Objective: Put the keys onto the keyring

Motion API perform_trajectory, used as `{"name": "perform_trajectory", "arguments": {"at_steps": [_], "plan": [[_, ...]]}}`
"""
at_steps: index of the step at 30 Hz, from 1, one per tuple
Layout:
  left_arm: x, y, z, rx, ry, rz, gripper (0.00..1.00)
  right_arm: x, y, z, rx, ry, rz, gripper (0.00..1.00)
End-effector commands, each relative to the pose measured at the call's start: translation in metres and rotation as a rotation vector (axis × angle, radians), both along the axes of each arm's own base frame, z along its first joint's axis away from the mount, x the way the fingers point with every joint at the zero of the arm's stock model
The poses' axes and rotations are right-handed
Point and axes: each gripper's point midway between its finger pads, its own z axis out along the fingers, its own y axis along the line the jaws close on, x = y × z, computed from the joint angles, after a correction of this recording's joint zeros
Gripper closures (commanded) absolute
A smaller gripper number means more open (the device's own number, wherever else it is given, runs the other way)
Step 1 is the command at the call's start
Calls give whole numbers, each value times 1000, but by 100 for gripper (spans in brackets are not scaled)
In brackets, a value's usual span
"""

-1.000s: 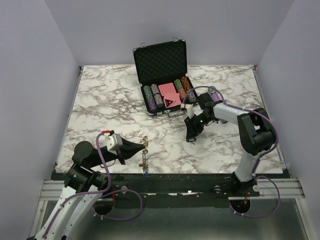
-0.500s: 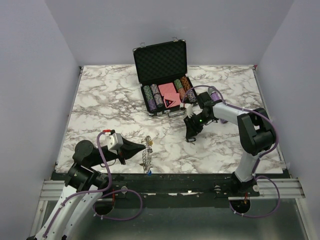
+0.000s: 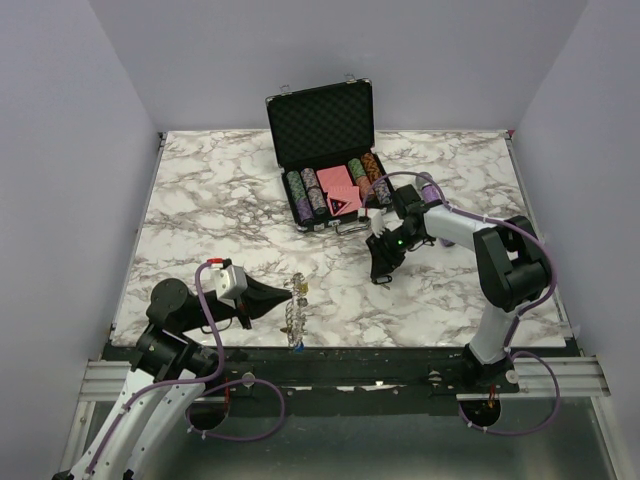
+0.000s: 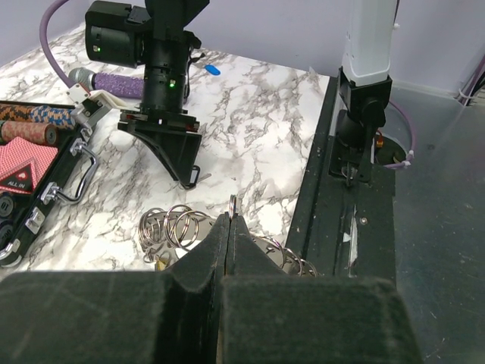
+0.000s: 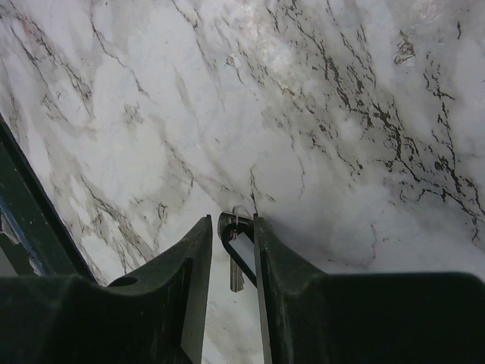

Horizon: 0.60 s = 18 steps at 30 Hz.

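My left gripper [image 3: 283, 300] is shut on the keyring [image 3: 293, 310], a large silver ring fringed with small rings [image 4: 178, 227]. The keyring hangs edge-on near the table's front edge. In the left wrist view its rim [image 4: 232, 203] sticks up between the shut jaws. My right gripper [image 3: 378, 272] points down at the marble right of centre, fingers apart. Between them is a black-headed key [image 5: 236, 250] with a short silver blade. It rests against the right finger [image 5: 265, 258], and a thin gap shows beside the left finger [image 5: 198, 258].
An open black chip case [image 3: 322, 125] with chips and red cards stands at the back centre. A purple microphone [image 3: 428, 186] lies beside the right arm. A small blue piece [image 4: 214, 70] lies on the marble beyond it. The black front rail [image 3: 350, 365] runs just below the keyring.
The left gripper has stayed in place, while the keyring has shifted slightly right. The right gripper has barely moved, its fingers the same distance apart.
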Motion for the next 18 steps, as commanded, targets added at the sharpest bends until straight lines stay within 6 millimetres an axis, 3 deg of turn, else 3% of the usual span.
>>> {"name": "perform_trajectory", "arguments": {"at_steps": [1,18], "plan": [[-5,-1,17,-28,-60,-29,100,4,3,3,-9,-16,12,65],[-4,-1,16,-26,-54,-30,100,4,2,7,-15,-26,17,66]]}}
